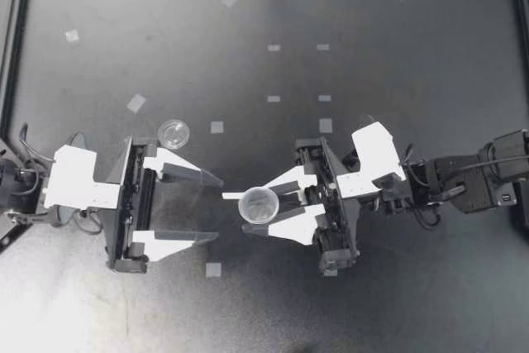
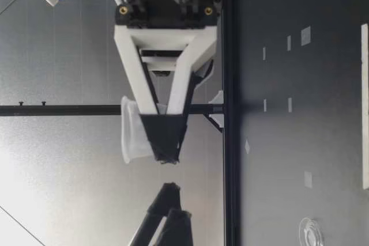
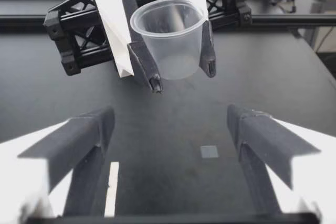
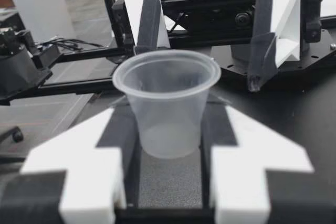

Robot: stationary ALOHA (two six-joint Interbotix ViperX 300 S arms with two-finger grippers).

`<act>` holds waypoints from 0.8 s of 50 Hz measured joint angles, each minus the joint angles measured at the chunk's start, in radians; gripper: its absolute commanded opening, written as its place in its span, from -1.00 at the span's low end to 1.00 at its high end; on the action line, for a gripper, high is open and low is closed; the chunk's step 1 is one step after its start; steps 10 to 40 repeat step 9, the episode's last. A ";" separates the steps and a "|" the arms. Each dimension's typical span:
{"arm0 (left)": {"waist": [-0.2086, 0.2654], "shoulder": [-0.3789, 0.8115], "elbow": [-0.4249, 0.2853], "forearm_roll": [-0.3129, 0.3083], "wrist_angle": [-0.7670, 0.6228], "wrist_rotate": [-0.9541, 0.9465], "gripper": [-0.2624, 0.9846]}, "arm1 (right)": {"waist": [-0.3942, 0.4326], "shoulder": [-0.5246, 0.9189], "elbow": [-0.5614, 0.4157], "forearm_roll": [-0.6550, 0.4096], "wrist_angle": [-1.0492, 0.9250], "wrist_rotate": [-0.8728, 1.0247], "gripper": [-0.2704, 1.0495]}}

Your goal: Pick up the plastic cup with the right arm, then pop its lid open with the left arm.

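My right gripper is shut on a small clear plastic cup, held upright and lifted well off the black table. My left gripper faces it, open and empty, with its fingertips just short of the cup. A clear round lid lies flat on the table beside the left gripper's far finger. In the low view the cup hangs high in my right gripper, and the lid lies on the table. In the left wrist view the cup is ahead of the open fingers. In the right wrist view the cup sits between the pads.
Several small pale tape squares dot the table, one near the left gripper. A black frame rail borders the table's edges. A white bin stands off the table beyond the left arm.
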 measured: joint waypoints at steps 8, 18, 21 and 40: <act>0.000 0.000 0.000 0.000 0.002 0.000 0.65 | 0.002 0.000 0.000 0.000 0.000 0.000 -0.24; 0.000 0.000 0.000 0.000 0.002 0.000 0.65 | 0.000 0.000 0.000 0.000 0.000 0.000 -0.24; 0.000 0.000 0.000 0.000 0.002 0.000 0.65 | 0.000 0.000 0.000 0.000 0.000 0.000 -0.24; 0.000 0.000 0.000 0.000 0.002 0.000 0.65 | 0.000 0.000 0.000 0.000 0.000 0.000 -0.24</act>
